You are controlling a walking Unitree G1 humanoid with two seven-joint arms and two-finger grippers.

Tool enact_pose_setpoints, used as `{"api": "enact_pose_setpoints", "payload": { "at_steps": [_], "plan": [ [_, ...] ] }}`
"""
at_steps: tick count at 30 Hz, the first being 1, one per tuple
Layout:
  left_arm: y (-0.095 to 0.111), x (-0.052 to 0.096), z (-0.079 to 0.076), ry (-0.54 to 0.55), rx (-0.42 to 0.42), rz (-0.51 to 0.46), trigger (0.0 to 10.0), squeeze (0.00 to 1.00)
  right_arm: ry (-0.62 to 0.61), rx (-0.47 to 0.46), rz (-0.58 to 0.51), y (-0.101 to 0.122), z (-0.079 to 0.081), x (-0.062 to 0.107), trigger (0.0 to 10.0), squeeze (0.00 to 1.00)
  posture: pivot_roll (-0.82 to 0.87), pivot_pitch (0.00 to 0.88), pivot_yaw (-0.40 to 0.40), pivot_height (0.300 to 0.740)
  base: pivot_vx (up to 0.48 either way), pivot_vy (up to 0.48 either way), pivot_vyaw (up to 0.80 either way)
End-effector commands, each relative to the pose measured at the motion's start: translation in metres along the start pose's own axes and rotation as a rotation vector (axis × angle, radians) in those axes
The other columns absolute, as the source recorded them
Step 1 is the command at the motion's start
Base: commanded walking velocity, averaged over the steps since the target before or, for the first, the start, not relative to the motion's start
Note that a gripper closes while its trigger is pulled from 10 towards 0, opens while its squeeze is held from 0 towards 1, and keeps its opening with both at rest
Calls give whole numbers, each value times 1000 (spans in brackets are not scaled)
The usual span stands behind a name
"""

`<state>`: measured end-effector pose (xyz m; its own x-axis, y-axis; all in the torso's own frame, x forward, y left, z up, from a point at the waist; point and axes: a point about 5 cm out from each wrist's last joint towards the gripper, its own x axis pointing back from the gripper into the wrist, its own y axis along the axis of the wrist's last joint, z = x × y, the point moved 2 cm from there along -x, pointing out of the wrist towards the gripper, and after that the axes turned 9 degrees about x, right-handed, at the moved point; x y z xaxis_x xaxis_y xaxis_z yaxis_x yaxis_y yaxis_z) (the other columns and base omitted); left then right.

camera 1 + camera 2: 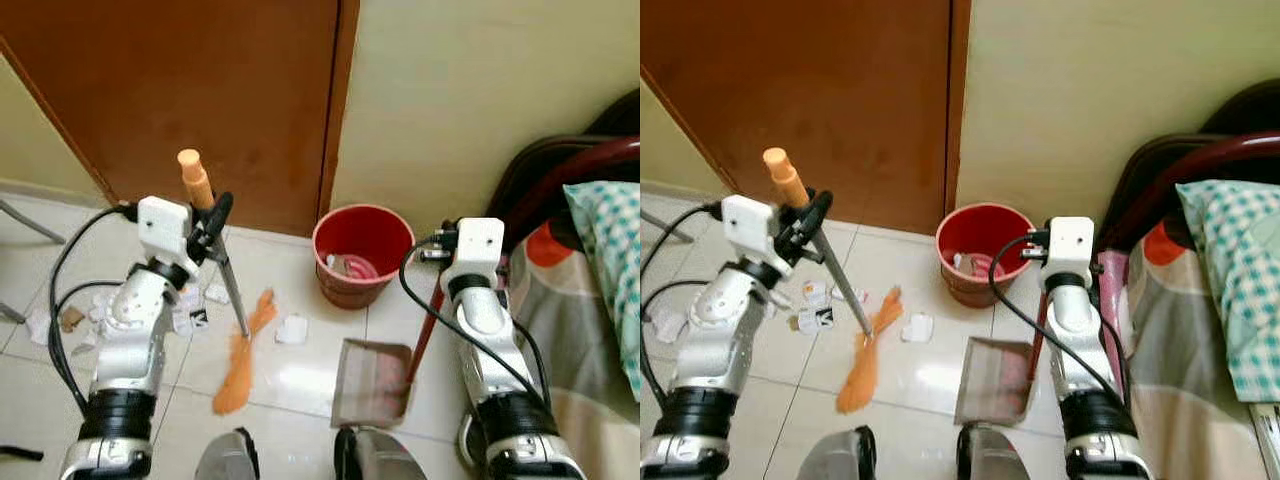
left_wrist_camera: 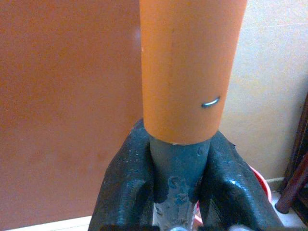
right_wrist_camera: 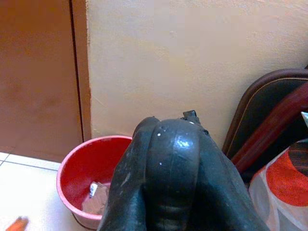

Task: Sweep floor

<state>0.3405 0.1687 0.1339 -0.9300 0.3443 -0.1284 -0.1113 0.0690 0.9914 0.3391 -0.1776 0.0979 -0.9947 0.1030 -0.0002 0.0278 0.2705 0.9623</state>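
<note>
Left gripper jaws clamp broom; right gripper jaws closed on dustpan handle.

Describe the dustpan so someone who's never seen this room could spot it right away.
Start at the brown door and drop to the red bucket on the tiles by its frame. Just nearer the robot lies the dustpan, flat on the floor, its red handle rising toward the right gripper. It is the lone grey-brown tray; the broom beside it has orange bristles.
</note>
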Motion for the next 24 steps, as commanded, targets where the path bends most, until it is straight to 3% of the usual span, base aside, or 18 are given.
{"api": "enact_pose_setpoints", "payload": {
  "at_steps": [1, 4, 5, 6, 8, 9, 12, 15, 19, 24],
  "plan": [
    [-13, -9, -10, -15, -4, 38, 10000, 0, 10, 5, 1, 0, 2, -2, 10000, 0, 21, 149, -41, 740, 0, 0, 0],
    [-14, -20, -21, -42, 3, 33, 10000, 0, 10, 3, -1, 1, 3, -2, 10000, 0, 13, 146, -40, 740, 0, 0, 0],
    [-12, -30, -34, -73, 4, 23, 10000, 0, 9, 4, -4, 1, 3, -2, 10000, 0, 7, 145, -37, 740, 0, 0, 0],
    [-12, -30, -34, -73, 4, 23, 10000, 0, 9, 4, -4, 1, 3, -2, 10000, 0, 7, 145, -37, 740, 0, 0, 0],
    [-9, -42, -60, -163, 29, -3, 10000, 0, 0, 2, -4, 1, 2, -1, 10000, 0, 1, 145, -32, 740, 0, 0, 0],
    [-9, -42, -60, -163, 29, -3, 10000, 0, 0, 2, -4, 1, 2, -1, 10000, 0, 1, 145, -32, 740, 0, 0, 0],
    [-12, -41, -89, -321, 140, 14, 10000, 0, -11, 0, -5, 1, 2, -1, 10000, 0, -6, 144, -24, 740, 0, 0, 0],
    [-15, -33, -106, -411, 225, 29, 10000, 0, -18, 0, -5, 1, 2, 0, 10000, 0, -10, 144, -18, 740, 0, 0, 0],
    [-13, -22, -116, -426, 314, 17, 10000, 0, -23, 1, -2, 0, 3, 0, 10000, 0, -10, 142, -16, 740, 0, 0, 0],
    [6, -24, -122, -390, 441, -52, 10000, 0, -39, -16, 10, 0, 5, -3, 10000, 0, 0, 147, -19, 740, 0, 0, 0]
  ]
}}
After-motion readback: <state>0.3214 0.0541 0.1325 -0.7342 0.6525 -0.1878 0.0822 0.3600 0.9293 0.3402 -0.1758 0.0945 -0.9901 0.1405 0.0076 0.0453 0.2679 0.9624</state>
